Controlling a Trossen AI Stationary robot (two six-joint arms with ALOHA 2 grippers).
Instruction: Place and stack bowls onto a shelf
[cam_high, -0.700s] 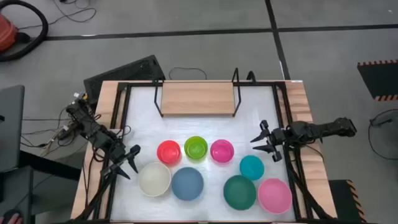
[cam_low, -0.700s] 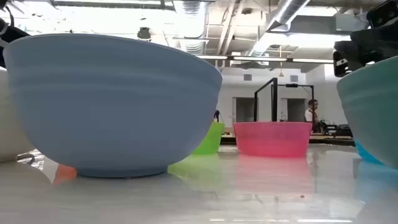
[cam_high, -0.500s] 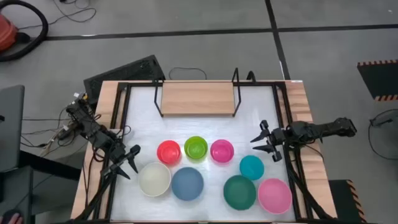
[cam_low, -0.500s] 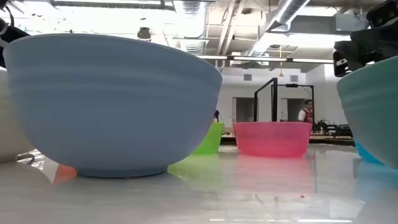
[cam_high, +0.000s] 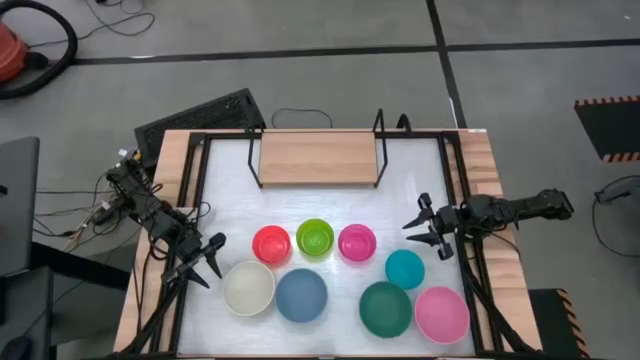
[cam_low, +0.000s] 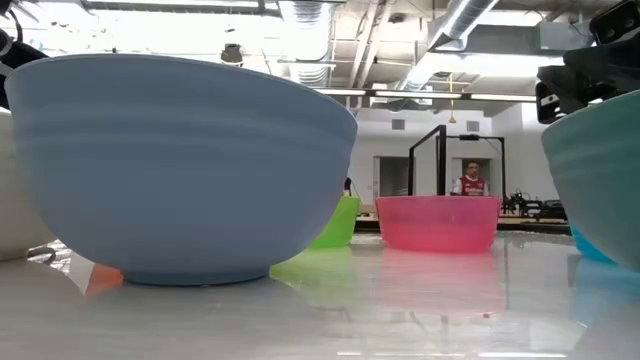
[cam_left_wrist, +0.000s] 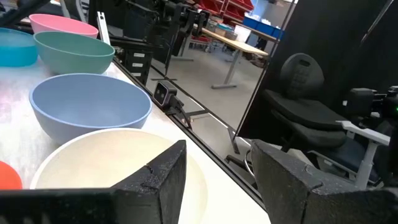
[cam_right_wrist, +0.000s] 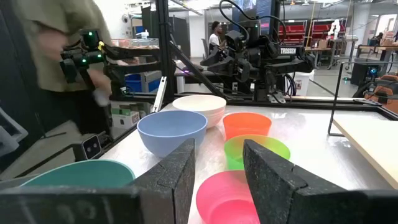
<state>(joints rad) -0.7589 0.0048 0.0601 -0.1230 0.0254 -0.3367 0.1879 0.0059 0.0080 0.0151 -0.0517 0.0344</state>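
The shelf (cam_high: 318, 158) sits at the upper middle of the high view on the white worktop (cam_high: 230, 200), nothing resting on its plank. All eight bowls lie below it, none stacked. A row of three small ones – red-orange bowl (cam_high: 271, 243), lime green bowl (cam_high: 315, 238), magenta bowl (cam_high: 357, 242) – runs across the centre, with the teal bowl (cam_high: 404, 268) lower right of them. Along the bottom stand the cream-white bowl (cam_high: 248, 287), blue bowl (cam_high: 301, 295), dark green bowl (cam_high: 385, 309) and pink bowl (cam_high: 441, 313).

The left gripper (cam_high: 209, 260) hovers at lower left, just beside the cream-white bowl – its jaws are parted and grasp nothing. The right gripper (cam_high: 421, 233) hangs at centre right, near the teal bowl, jaws likewise released and empty. A person (cam_low: 469, 181) stands far back in the low view.
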